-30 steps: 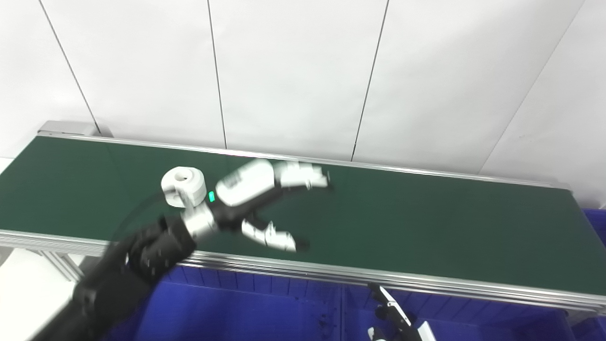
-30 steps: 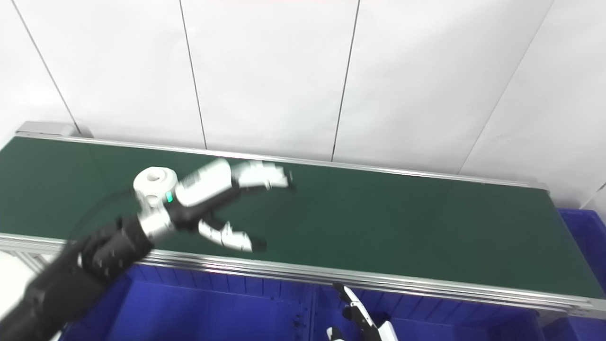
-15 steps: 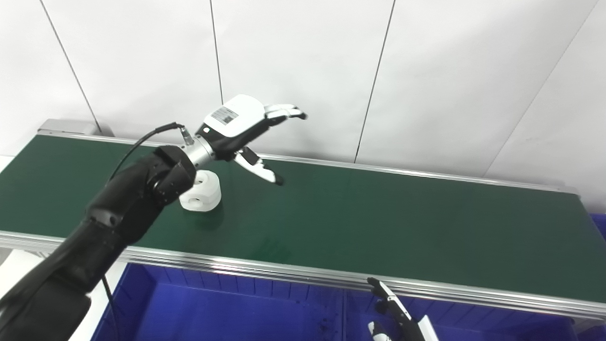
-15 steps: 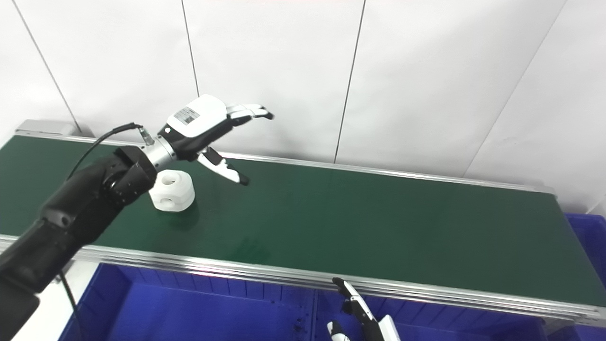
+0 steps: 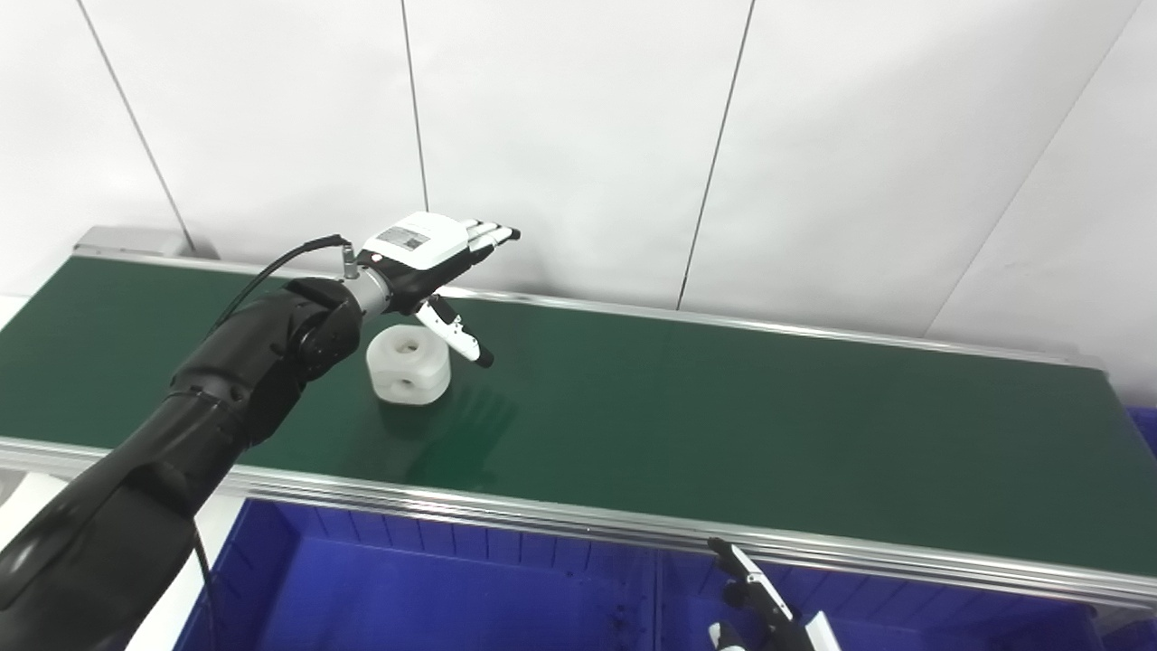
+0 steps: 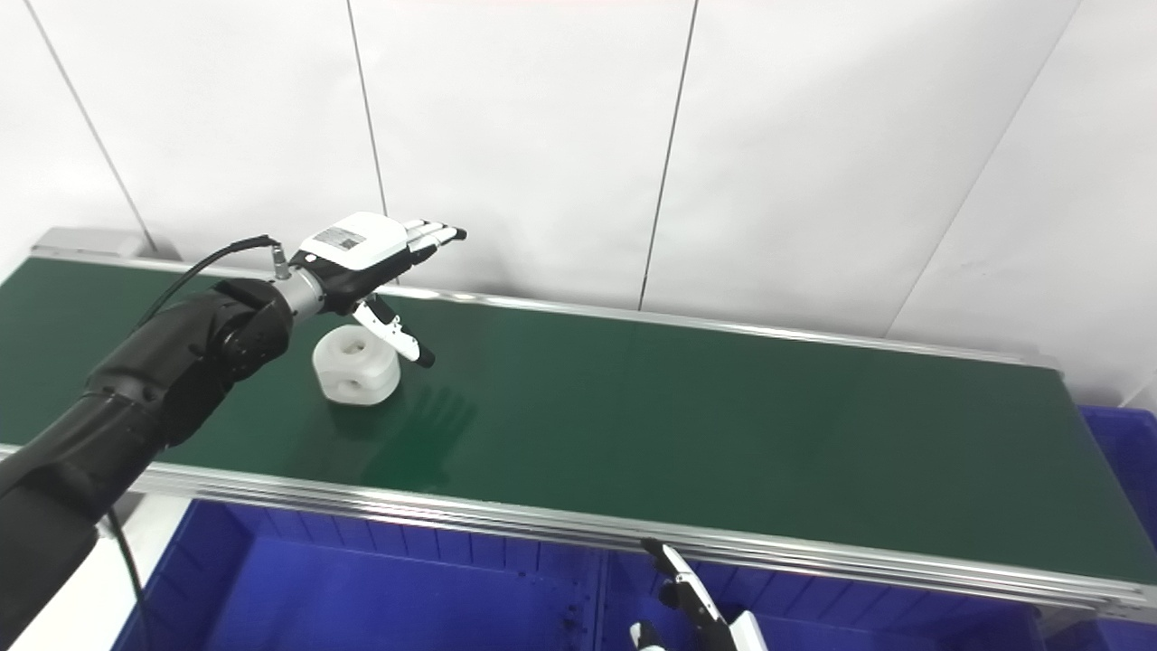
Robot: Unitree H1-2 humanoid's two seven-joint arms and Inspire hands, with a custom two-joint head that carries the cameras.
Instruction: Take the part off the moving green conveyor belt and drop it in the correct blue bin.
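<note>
A white cylindrical part (image 5: 409, 363) with a hole in its top lies on the green conveyor belt (image 5: 723, 416), left of centre. My left hand (image 5: 436, 258) hovers above and just behind the part, open, fingers stretched to the right and thumb pointing down beside it. It holds nothing and does not touch the part. Only the fingertips of my right hand (image 5: 755, 601) show at the bottom edge, over the blue bin (image 5: 434, 588); its state is hidden.
The belt's metal rail (image 5: 578, 520) runs along the near side, with blue bins below it. Another blue bin corner (image 6: 1116, 452) shows at the far right. White wall panels stand behind the belt.
My left hand rose off the belt, then came down and back over the part. The part rode the belt to the right.
</note>
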